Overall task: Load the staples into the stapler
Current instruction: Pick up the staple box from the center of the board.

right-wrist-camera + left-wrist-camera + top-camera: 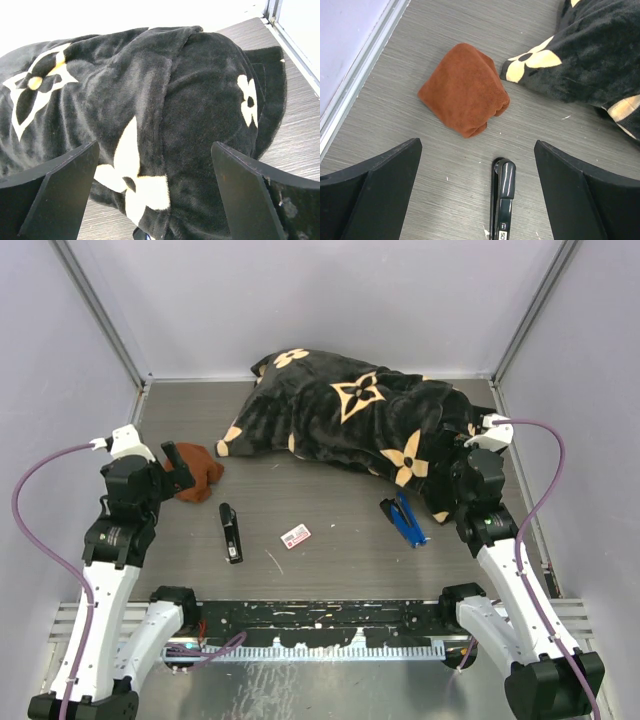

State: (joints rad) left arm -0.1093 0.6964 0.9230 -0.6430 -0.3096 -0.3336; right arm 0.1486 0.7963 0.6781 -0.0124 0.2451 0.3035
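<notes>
The left pincer (477,145) sits lowest in its wrist view, its two black fingers spread wide and holding nothing. In the gap between them are bare grey worktop (330,565) and the far end of the black stapler (502,197), which lies flat and closed. Seen from above, this pincer hangs just beyond and to the left of the black stapler. It is beside a folded brown cloth (465,90) that rests nearer to the black stapler on the same side. The staples (296,535), a small white box with a red-pink label facing up, lie flat on the worktop just to the right of the black stapler, near it but not touching. The black stapler therefore lies between the box and the left pincer, and the box appears in neither wrist view. Farther right of the black stapler, past the box, lies a blue stapler (405,520) against the near edge of a black blanket with cream flower shapes (350,415). The right pincer (155,145) is well to the right of the black stapler and well apart from the box. Its fingers are also spread wide and empty, facing the heaped blanket.
</notes>
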